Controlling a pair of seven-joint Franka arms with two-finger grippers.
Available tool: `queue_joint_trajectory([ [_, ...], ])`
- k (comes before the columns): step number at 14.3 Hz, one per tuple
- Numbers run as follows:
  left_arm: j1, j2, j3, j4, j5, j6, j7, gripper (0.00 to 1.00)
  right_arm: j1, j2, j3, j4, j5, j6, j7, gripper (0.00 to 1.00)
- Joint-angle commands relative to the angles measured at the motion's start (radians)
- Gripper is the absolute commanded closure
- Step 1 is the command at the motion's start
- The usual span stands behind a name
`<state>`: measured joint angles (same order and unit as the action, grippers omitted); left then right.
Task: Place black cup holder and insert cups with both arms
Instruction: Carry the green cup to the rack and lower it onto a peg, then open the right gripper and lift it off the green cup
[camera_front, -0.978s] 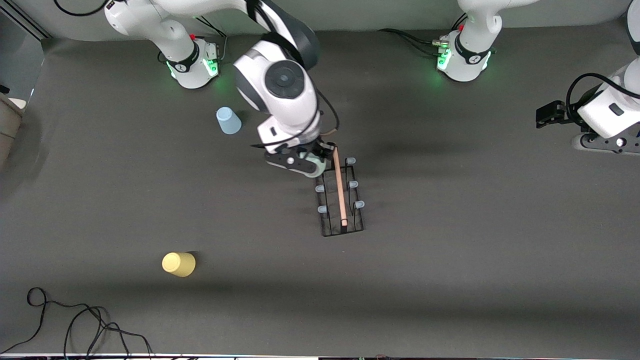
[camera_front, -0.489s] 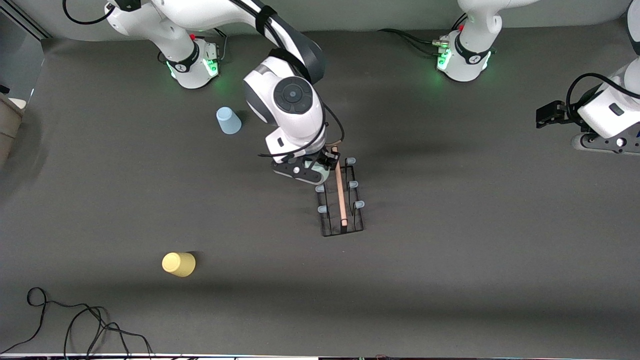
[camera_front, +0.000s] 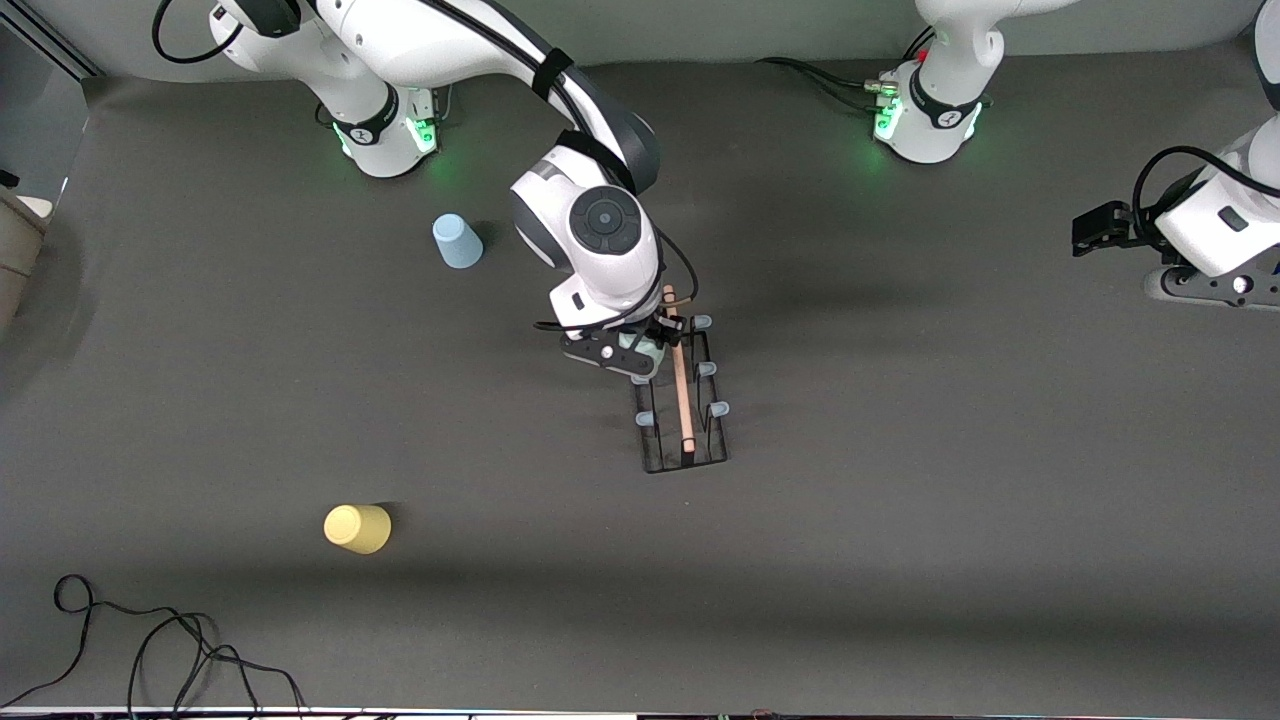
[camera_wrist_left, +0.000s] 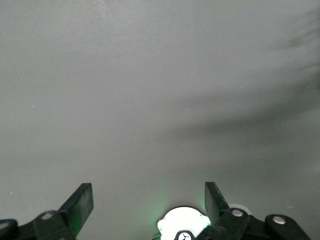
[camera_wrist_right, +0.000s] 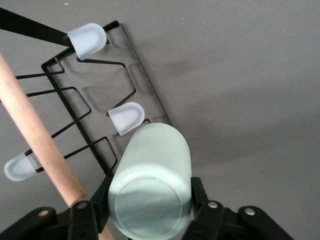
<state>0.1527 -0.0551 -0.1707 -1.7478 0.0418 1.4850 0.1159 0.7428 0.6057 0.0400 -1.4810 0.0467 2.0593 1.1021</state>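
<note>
- Black cup holder (camera_front: 682, 395): stands upright mid-table, wooden rod handle (camera_front: 680, 375) on top. Placement is judged complete.
- Pale green cup (camera_wrist_right: 150, 182): clamped in the right gripper (camera_front: 640, 350), over the rack end toward the robot bases, just beside a pale-blue-tipped prong (camera_wrist_right: 126, 117). Not yet seated.
- Light blue cup (camera_front: 456, 241): on the table, toward the right arm's base. Not inserted.
- Yellow cup (camera_front: 357, 528): on the table, nearer the front camera than the rack. Not inserted.
- Left gripper (camera_wrist_left: 149, 210): fingers spread, holding nothing, waiting at the left arm's end of the table.
</note>
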Motion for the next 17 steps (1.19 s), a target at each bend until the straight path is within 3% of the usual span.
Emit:
queue_joint_trajectory([
  [1,-0.007,-0.023,0.007,-0.016,0.0,0.0,-0.013,0.01,0.003,0.002,-0.008,-0.001,0.004,0.009,0.015,0.0],
  [4,-0.007,-0.022,0.007,-0.016,0.0,0.0,-0.013,0.01,-0.008,-0.046,-0.017,0.024,0.01,-0.026,0.007,0.0],
  [8,-0.007,-0.023,0.007,-0.016,0.0,0.0,-0.013,0.01,-0.068,-0.104,-0.031,0.148,0.007,-0.217,-0.019,0.0],
  [12,-0.007,-0.022,0.005,-0.016,0.0,0.0,-0.013,0.01,-0.199,-0.152,-0.046,0.153,0.001,-0.281,-0.296,0.0],
  [17,-0.007,-0.022,0.007,-0.016,0.0,0.0,-0.013,0.01,-0.457,-0.138,-0.058,0.154,0.002,-0.3,-0.752,0.0],
])
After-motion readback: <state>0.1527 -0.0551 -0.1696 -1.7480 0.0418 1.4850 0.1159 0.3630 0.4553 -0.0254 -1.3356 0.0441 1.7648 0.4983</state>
